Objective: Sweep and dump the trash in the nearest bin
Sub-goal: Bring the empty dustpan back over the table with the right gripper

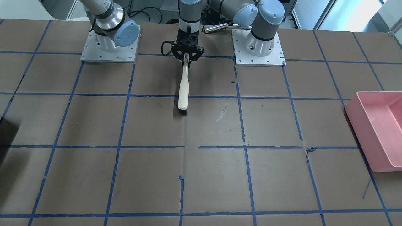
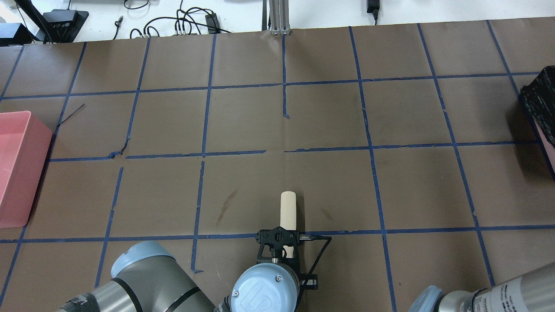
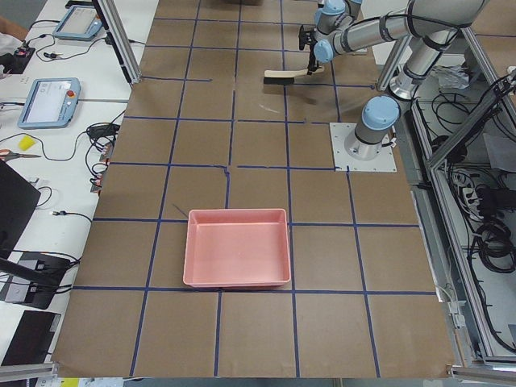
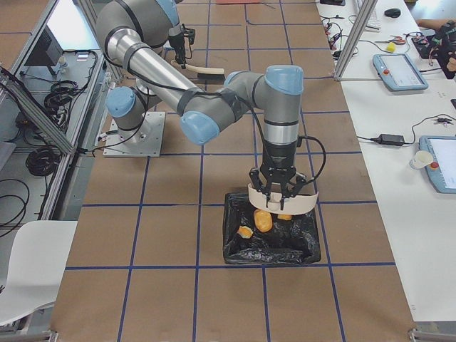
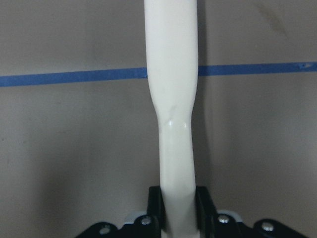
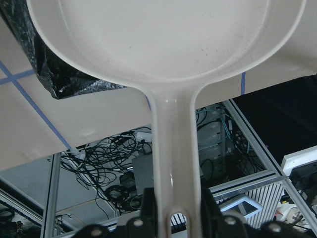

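Observation:
My right gripper [image 4: 279, 184] is shut on the handle of a white dustpan [image 4: 282, 202] and holds it tipped over a black-lined bin [image 4: 271, 246]. The trash is just below the pan, inside the bin: a round tan lump [image 4: 263, 221] and two smaller orange chunks [image 4: 245, 231] [image 4: 284, 216]. In the right wrist view the pan [image 6: 163, 34] looks empty, with the right gripper [image 6: 177, 203] clamped on its handle. My left gripper [image 1: 187, 57] is shut on a cream brush [image 1: 183, 94], which lies level over the table near the robot's bases. The left wrist view shows the brush handle [image 5: 173, 99].
A pink bin [image 1: 380, 125] stands at the table's end on my left, also in the overhead view [image 2: 17, 164]. The black bin shows at the right edge of the overhead view [image 2: 540, 104]. Blue tape lines grid the brown table.

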You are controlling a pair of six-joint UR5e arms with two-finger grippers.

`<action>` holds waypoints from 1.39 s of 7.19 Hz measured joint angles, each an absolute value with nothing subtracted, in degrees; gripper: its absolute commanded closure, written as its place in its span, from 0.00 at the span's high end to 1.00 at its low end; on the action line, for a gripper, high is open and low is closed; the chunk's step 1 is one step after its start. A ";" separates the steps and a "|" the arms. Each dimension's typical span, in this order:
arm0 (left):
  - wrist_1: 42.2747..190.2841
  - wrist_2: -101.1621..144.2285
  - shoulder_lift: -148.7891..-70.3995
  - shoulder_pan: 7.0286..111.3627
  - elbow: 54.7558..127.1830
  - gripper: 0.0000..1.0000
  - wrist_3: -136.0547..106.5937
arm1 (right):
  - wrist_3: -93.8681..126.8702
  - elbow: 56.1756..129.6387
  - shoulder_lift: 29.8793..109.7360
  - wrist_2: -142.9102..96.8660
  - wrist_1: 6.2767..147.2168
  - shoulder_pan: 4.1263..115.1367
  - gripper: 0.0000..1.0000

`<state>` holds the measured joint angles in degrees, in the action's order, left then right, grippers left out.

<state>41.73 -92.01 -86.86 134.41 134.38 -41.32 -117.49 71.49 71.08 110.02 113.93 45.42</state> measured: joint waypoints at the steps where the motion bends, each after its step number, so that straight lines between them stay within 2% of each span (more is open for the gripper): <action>1: 43.28 -92.12 -86.45 134.63 134.23 0.00 -41.43 | -113.17 71.92 72.06 107.37 109.25 46.05 0.00; 7: 44.12 -91.75 -87.24 134.74 134.04 0.01 -41.49 | -80.86 89.00 83.32 96.70 100.41 56.96 0.00; 8: 44.01 -91.74 -87.24 134.72 134.03 0.06 -41.48 | -72.18 90.07 84.32 94.49 97.61 59.71 0.00; 9: 43.97 -91.68 -87.22 134.69 134.04 0.28 -41.49 | -63.80 90.59 84.86 92.61 95.72 62.28 0.00; 10: 43.97 -91.66 -87.18 134.66 134.00 0.91 -41.45 | -55.32 91.01 85.12 91.01 94.83 64.99 0.00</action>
